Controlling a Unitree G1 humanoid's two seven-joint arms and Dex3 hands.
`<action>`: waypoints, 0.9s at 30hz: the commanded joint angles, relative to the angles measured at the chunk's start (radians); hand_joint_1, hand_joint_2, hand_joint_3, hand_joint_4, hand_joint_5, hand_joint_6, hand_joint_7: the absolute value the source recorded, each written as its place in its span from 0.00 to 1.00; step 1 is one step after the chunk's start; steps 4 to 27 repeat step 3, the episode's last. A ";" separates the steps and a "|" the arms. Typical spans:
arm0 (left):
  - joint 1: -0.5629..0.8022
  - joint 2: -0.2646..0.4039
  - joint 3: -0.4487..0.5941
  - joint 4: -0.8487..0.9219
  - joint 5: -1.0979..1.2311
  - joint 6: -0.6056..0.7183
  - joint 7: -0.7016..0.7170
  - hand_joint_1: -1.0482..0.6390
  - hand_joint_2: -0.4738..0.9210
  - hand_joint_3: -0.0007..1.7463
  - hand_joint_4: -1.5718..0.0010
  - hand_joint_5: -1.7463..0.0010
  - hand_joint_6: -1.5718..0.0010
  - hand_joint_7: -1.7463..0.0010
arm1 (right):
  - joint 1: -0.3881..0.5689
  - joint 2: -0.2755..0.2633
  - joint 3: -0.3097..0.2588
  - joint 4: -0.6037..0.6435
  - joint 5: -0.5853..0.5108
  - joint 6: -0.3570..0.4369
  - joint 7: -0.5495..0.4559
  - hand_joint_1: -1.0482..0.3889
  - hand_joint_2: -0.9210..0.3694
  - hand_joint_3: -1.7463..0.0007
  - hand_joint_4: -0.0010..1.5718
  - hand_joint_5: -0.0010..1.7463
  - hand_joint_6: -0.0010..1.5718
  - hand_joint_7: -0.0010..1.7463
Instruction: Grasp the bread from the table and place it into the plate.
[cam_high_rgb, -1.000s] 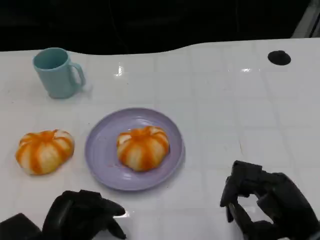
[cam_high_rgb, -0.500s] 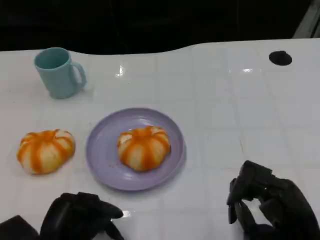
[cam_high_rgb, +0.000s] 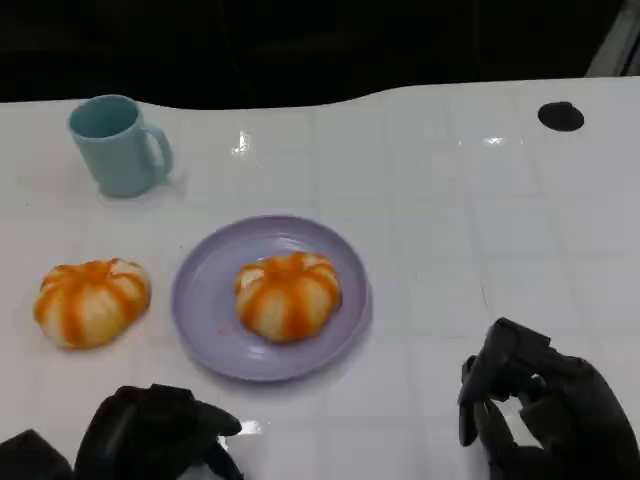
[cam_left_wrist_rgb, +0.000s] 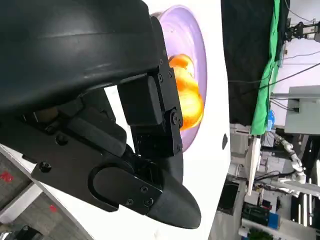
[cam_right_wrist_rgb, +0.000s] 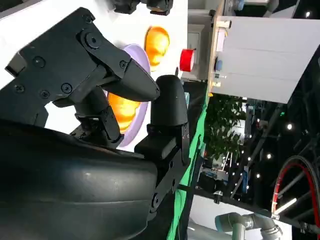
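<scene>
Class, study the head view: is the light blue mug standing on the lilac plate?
No. The light blue mug stands on the white table, apart from the round lilac plate, which holds an orange-striped bread roll.

Downward head view; close wrist views, plate (cam_high_rgb: 205, 300) shared.

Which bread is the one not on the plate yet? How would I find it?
Find the purple plate in the middle of the white table. Just to its left, straight below the blue mug, lies an orange-striped bread. Its twin sits on the plate; this one lies on bare table.
</scene>
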 joint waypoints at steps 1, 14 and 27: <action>-0.003 0.021 0.007 -0.006 -0.006 0.009 -0.009 0.00 0.94 0.00 0.08 0.60 0.00 0.90 | -0.005 0.001 -0.016 0.004 0.018 0.006 0.007 0.53 0.39 0.23 0.56 1.00 0.42 1.00; -0.003 0.021 0.007 -0.006 -0.006 0.010 -0.009 0.00 0.94 0.00 0.08 0.60 0.00 0.90 | -0.005 0.002 -0.017 0.003 0.022 0.009 0.012 0.54 0.39 0.23 0.56 1.00 0.42 1.00; -0.003 0.021 0.007 -0.006 -0.006 0.010 -0.009 0.00 0.94 0.00 0.08 0.60 0.00 0.90 | -0.005 0.002 -0.017 0.003 0.022 0.009 0.012 0.54 0.39 0.23 0.56 1.00 0.42 1.00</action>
